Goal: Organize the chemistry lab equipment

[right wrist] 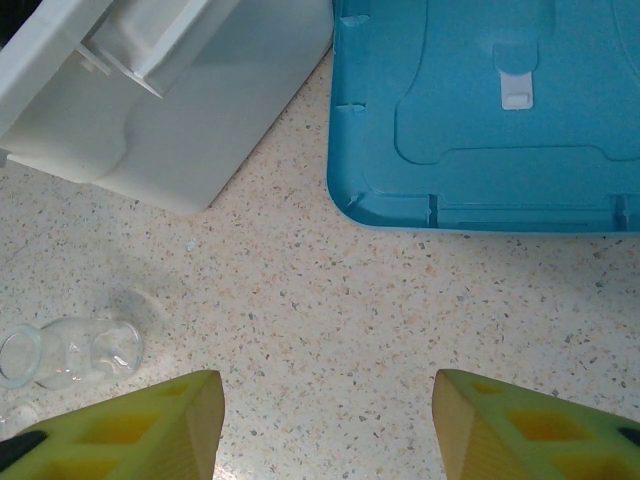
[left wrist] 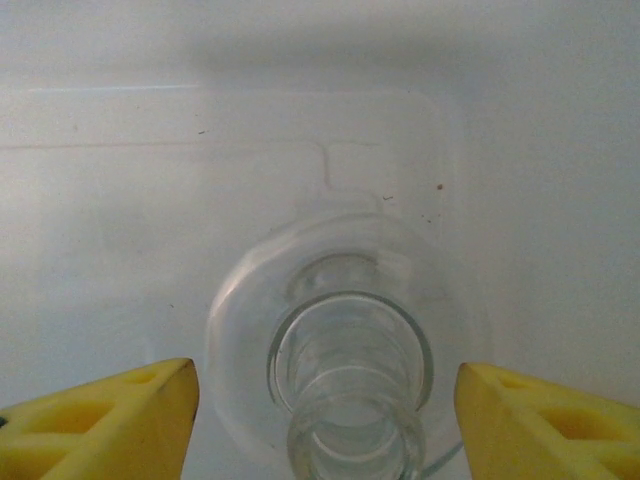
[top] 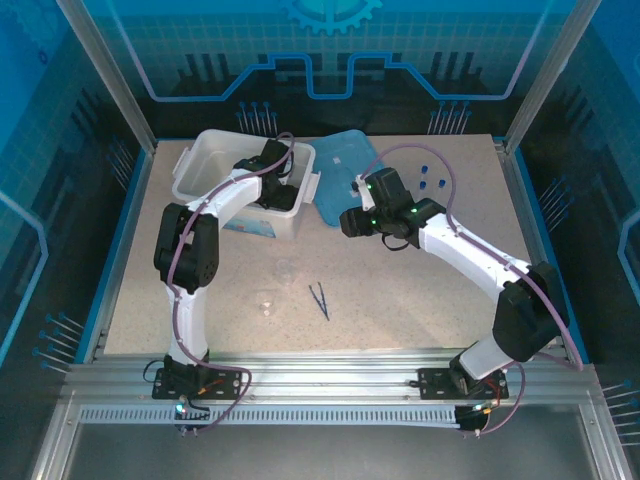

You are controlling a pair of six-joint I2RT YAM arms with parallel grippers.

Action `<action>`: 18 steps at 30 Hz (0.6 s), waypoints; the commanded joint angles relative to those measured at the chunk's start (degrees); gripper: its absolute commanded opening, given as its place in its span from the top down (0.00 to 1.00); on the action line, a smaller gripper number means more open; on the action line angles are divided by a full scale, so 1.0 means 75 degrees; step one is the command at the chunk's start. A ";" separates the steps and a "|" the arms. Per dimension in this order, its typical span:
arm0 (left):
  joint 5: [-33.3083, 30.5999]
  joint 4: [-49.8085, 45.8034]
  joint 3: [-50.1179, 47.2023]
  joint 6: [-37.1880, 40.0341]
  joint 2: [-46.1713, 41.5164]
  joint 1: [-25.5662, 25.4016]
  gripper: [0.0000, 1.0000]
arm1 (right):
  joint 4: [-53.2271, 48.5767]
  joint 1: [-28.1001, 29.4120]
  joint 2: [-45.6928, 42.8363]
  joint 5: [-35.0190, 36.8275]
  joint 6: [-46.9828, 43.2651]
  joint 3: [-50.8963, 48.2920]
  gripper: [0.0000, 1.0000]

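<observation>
The left wrist view shows the left gripper (left wrist: 325,378) inside the white bin (left wrist: 120,200), jaws spread on either side of the upright conical flask (left wrist: 350,310), not touching it. The right wrist view shows the right gripper (right wrist: 325,390), jaws spread, over the table (right wrist: 330,290) between bin and light-blue lid (right wrist: 500,150), with a small glass vessel (right wrist: 75,352) standing nearby. The top view adds tweezers (top: 318,300) and blue-capped tubes (top: 430,181).

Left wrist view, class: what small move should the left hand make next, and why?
Probably lift the left hand straight up out of the white plastic bin. The clear glass conical flask stands upright on the bin floor, and the yellow fingers sit apart from it on both sides, so a vertical exit seems least likely to knock it.
</observation>
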 commanded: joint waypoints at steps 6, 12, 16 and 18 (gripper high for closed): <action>0.0143 -0.0269 0.0104 -0.0193 -0.0972 -0.0075 0.10 | -0.0108 -0.0130 -0.0287 -0.0112 -0.0062 0.0188 0.40; 0.0192 -0.0398 0.0072 -0.0358 -0.1766 -0.0075 0.06 | -0.0180 -0.0129 -0.0300 -0.0084 -0.0104 0.0250 0.28; 0.0101 -0.0528 -0.0204 -0.0427 -0.2391 -0.0158 0.09 | -0.0216 -0.0111 -0.0379 -0.0016 -0.0159 0.0250 0.27; -0.0094 -0.0562 -0.0488 -0.0407 -0.2822 -0.0315 0.12 | -0.0239 -0.0099 -0.0422 0.0007 -0.0174 0.0241 0.27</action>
